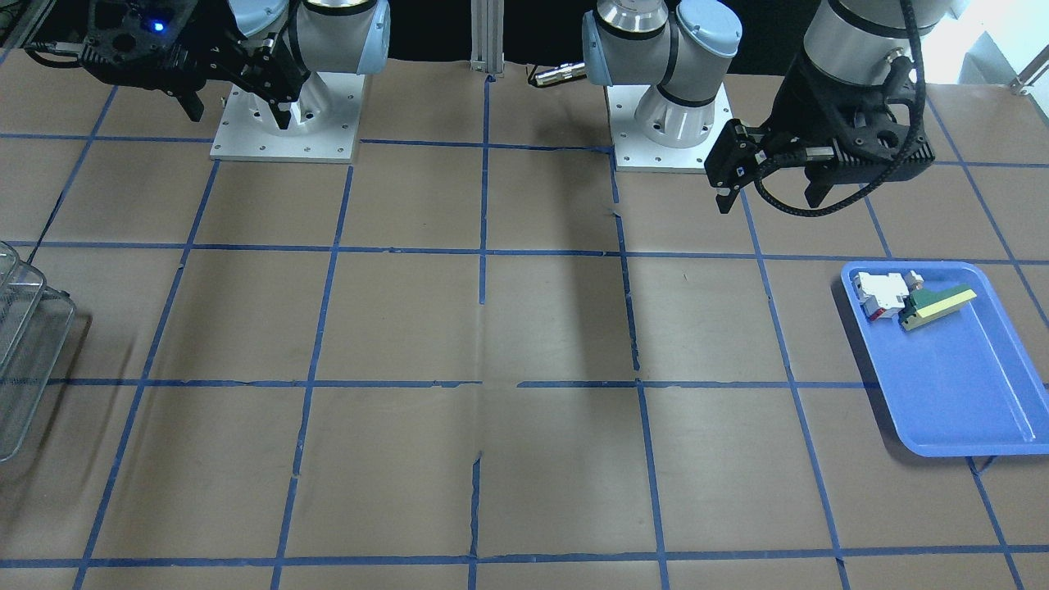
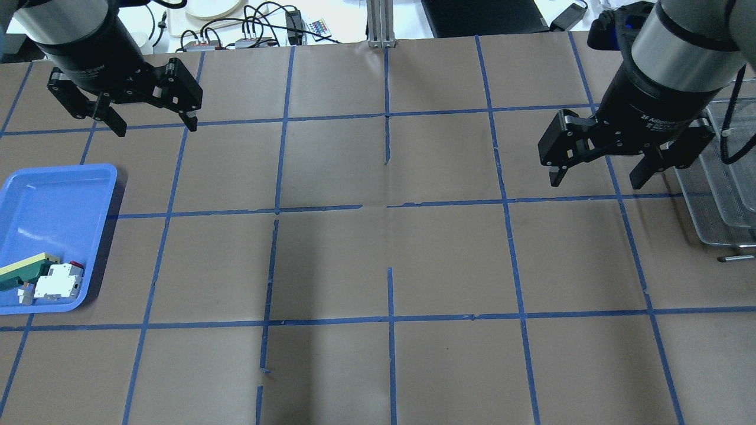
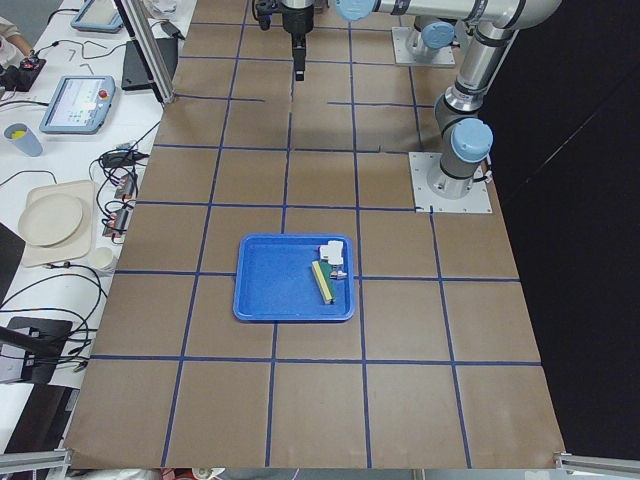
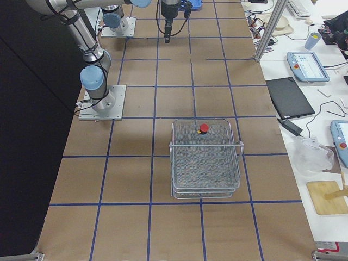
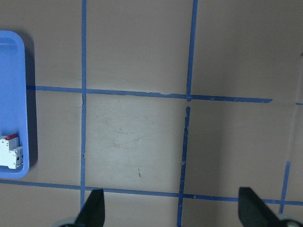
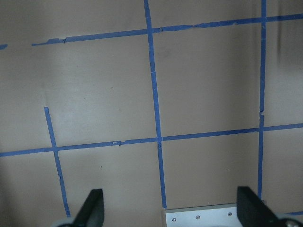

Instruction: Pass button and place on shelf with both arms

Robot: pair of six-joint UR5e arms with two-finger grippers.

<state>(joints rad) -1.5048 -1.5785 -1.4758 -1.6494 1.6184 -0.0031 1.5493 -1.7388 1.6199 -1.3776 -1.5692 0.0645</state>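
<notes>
Exterior right view shows the button (image 4: 204, 128) lying on the shelf (image 4: 206, 169).

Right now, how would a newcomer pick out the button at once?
Find the silver wire-mesh shelf at the end of the table on the robot's right. Inside it, by the wall nearest the table's middle, lies the button. Its round red cap is the only colour among bare grey mesh.

Brown table (image 2: 449, 260) gridded with blue tape (image 2: 449, 317), carrying a blue tray (image 2: 53, 206) at the robot's left end, a wire-mesh shelf (image 4: 205, 168) at its right end (well apart), and two white mounting plates (image 1: 328, 141).
</notes>
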